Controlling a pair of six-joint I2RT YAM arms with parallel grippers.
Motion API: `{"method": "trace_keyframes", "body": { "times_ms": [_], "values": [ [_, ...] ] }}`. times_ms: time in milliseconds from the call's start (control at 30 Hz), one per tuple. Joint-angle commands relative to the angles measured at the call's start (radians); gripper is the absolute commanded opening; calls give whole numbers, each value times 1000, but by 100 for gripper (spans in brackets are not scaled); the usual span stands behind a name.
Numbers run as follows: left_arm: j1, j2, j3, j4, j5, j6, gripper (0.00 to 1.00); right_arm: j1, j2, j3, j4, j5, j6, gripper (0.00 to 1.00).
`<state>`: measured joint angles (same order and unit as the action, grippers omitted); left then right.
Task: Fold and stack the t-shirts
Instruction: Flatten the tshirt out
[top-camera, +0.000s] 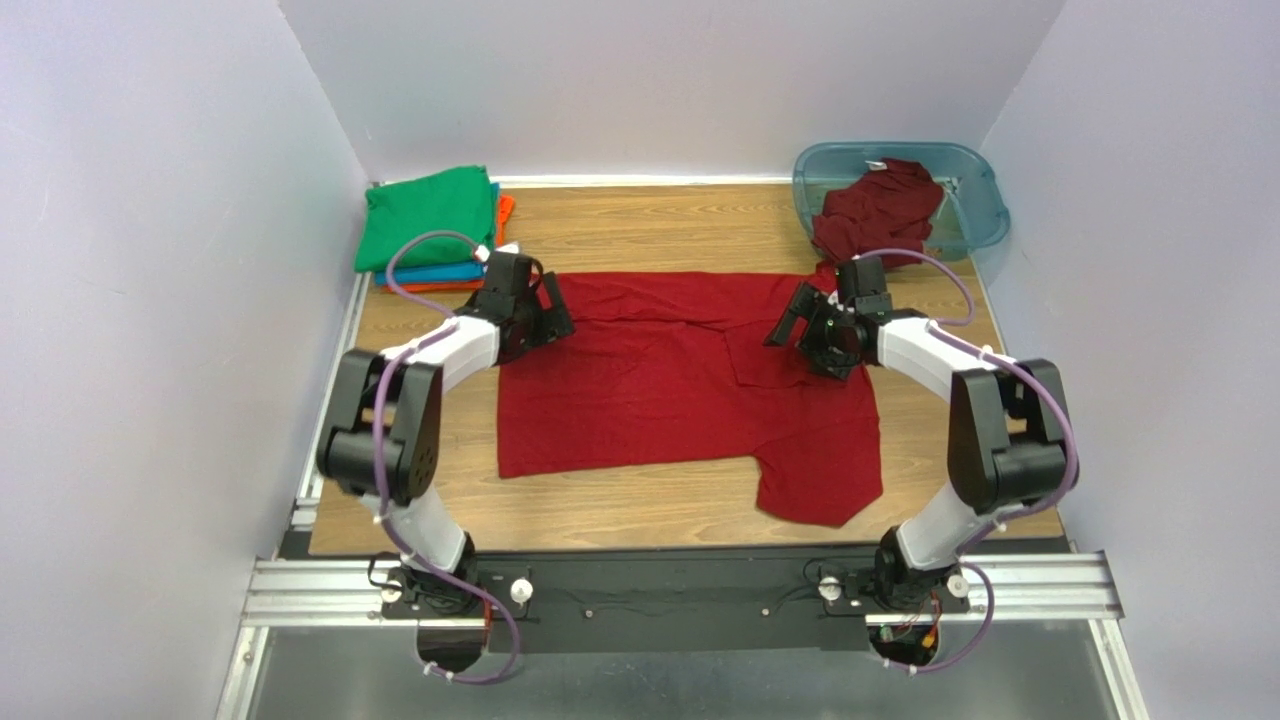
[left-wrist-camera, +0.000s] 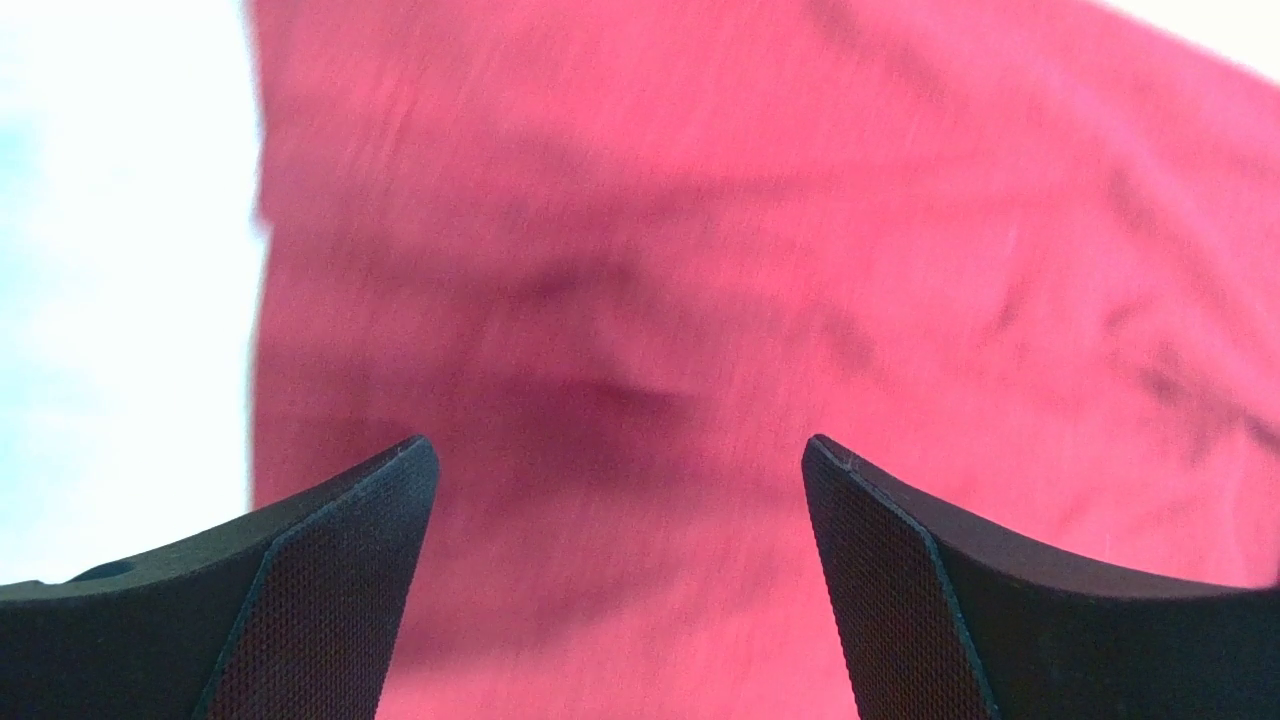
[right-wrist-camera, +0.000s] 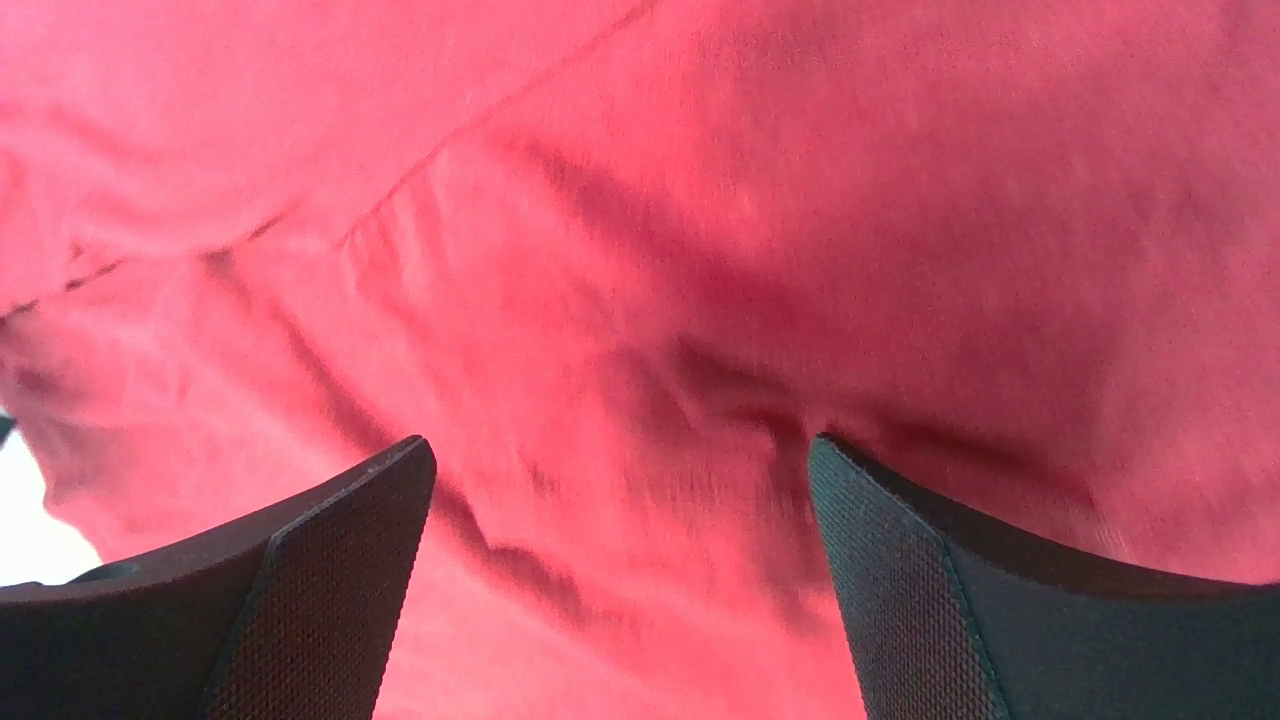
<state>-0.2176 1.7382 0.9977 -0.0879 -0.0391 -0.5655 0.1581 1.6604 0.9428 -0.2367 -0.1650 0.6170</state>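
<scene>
Left gripper (top-camera: 544, 318) and right gripper (top-camera: 793, 324) hover, jaws apart and empty, over the spread dark red t-shirt (top-camera: 676, 390).
It lies mid-bench (top-camera: 601, 518), long axis left to right; each arm is nearest its own far corner, cloth directly beneath the jaws.

looking at a wooden table (top-camera: 631, 513), carrying a dark red t-shirt (top-camera: 661, 390) lying spread out mid-table, a green-topped folded shirt stack (top-camera: 428, 221) sitting far-left corner, and a teal tub (top-camera: 980, 203) sitting far-right.
</scene>
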Motion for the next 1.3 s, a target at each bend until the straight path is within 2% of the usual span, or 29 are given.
{"method": "trace_keyframes", "body": {
  "times_ms": [0,300,500,667,733,900,1067,1267],
  "values": [
    [-12,-161,-102,-52,-48,-42,98,8,-115,-53,-49,28,0,100],
    [-170,-373,-304,-69,-25,-143,98,18,-346,-262,-144,36,30,100],
    [-180,-445,-460,-93,-15,-221,98,32,-392,-384,-202,-37,79,100],
    [-183,-528,-473,-208,-73,-250,98,67,-416,-436,-292,-50,144,100],
    [-181,-557,-485,-231,-90,-278,98,92,-436,-440,-369,-33,174,100],
    [-181,-601,-493,-271,-96,-324,98,107,-521,-434,-423,22,198,100],
    [-181,-653,-427,-348,-180,-346,98,107,-533,-296,-437,96,141,100],
    [-181,-649,-380,-291,-209,-313,98,107,-485,-204,-425,160,83,100]
  ]
}}
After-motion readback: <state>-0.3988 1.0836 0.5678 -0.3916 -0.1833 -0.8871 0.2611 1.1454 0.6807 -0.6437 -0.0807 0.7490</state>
